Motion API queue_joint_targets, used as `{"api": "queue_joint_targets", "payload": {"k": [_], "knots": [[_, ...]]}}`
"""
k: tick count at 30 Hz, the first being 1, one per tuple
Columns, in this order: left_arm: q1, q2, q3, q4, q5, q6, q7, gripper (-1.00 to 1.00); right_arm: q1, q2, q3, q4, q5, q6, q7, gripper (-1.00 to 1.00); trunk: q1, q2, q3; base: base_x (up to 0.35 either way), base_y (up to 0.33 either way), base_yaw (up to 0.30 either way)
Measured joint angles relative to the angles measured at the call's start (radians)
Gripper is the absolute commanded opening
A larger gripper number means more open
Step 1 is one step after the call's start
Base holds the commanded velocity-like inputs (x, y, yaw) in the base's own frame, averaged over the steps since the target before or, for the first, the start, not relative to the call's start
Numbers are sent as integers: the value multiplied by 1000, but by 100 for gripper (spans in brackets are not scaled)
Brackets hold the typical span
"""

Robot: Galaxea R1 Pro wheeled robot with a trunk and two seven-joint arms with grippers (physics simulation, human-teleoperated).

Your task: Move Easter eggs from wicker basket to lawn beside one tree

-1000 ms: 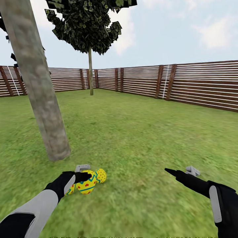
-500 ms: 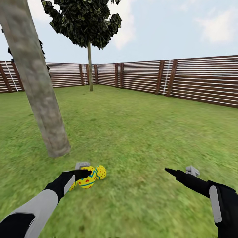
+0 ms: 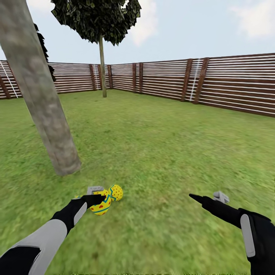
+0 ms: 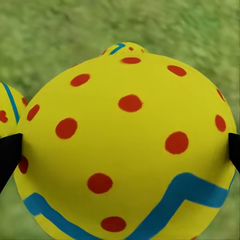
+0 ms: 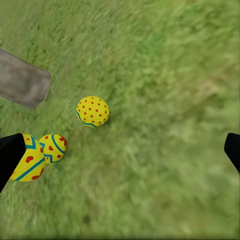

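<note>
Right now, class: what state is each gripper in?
Left gripper: fingers either side of a dotted Easter egg; grip cannot be told.
Right gripper: open, holding nothing.

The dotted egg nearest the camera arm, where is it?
In the head view, the dotted egg lies on the lawn just beyond the left gripper, below the tree.

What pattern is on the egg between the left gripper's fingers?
Red dots and a blue zigzag band on the yellow egg, clearest in left wrist view.
</note>
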Motion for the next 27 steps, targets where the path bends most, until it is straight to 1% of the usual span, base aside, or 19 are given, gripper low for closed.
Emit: {"api": "queue_joint_targets", "payload": {"k": [4,6,7,9,13,16,21,27], "knots": [[0,-1,0,0,1,-4,0,-100,0,2,7,-2,-2,-2,2,100,2,-1,-15,0,0,0],[0,-1,0,0,1,-6,0,-100,0,3,21,-4,-3,-5,1,100,3,-1,-23,0,0,0],[0,-1,0,0,1,-7,0,-100,0,3,24,-4,-4,-18,1,100,3,-2,-27,0,0,0],[0,-1,0,0,1,-25,0,-100,0,3,28,0,-4,-74,1,100,4,-2,-35,0,0,0],[0,0,1,0,4,-48,0,-100,0,3,29,4,-4,-108,1,100,6,-3,-50,0,0,0],[0,0,1,0,5,-50,0,-100,0,4,29,7,-5,-112,1,100,7,-4,-62,0,0,0],[0,0,2,0,8,-51,0,-100,0,16,29,8,-4,-114,1,100,9,-5,-81,0,0,0],[0,0,3,-1,6,-53,0,-100,0,20,29,9,-4,-116,0,100,12,-6,-105,0,0,0]]}}
